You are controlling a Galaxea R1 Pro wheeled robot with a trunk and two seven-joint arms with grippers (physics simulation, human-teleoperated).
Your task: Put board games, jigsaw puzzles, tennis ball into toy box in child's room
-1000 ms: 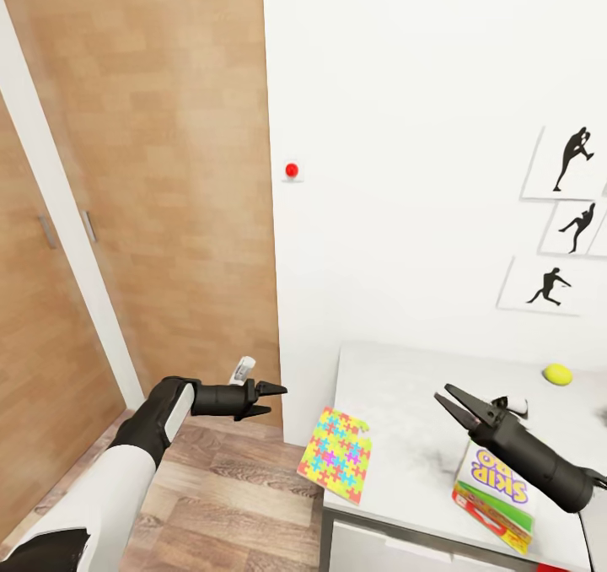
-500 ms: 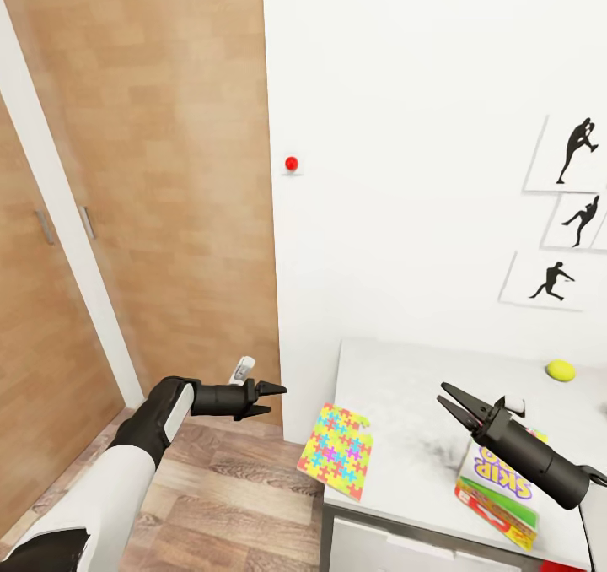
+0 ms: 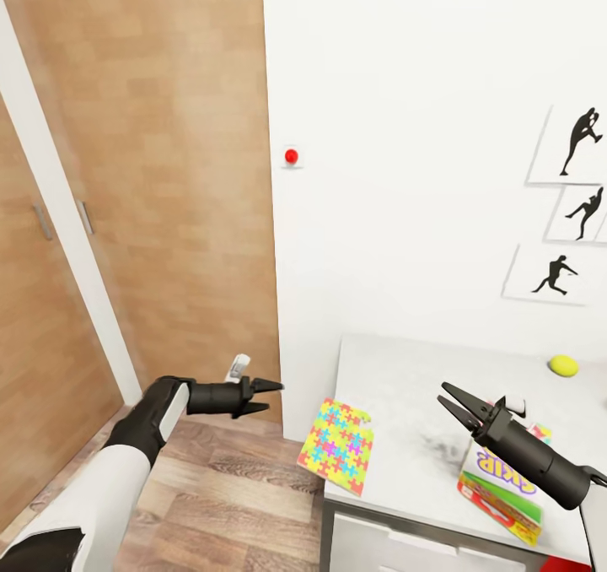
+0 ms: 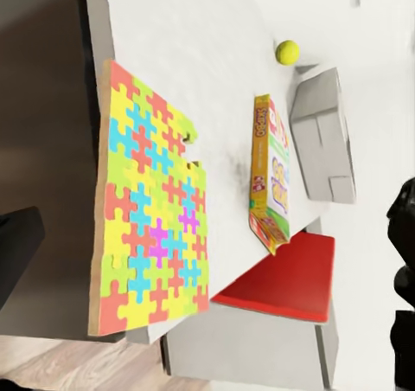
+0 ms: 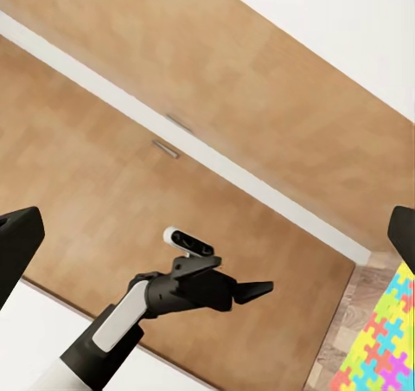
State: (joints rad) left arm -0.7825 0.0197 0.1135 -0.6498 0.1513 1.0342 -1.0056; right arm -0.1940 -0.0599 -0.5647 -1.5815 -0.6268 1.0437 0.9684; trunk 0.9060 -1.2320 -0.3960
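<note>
The thin flat jigsaw puzzle sheet of bright yellow, green, red, blue and orange interlocking pieces [image 3: 336,447] lies at the near left corner of the long pale grey tabletop [image 3: 405,386], with its left edge hanging out past the rim over the wood-plank floor [image 3: 219,488], which probably makes that free edge the easiest place to take hold of it. In the left wrist view the same sheet [image 4: 151,205] shows a small notch in one edge and a thin brown underside. To its right, the flat white board game box with purple lettering, a green edge and a red band [image 3: 499,492] rests on the tabletop, partly hidden under the right arm. Farther back and to the right sits the small yellow-green tennis ball [image 3: 563,365], well apart from both. A pale grey box-like form [image 4: 322,131] stands beyond the game box in the left wrist view (possibly the toy box, though I cannot be sure). The left end effector [image 3: 268,391] hovers over the floor just left of the puzzle, its black fingers wide open and empty, pointed toward the overhanging sheet. The right end effector [image 3: 452,402] hangs above the tabletop, fingers spread moderately and holding nothing.
</note>
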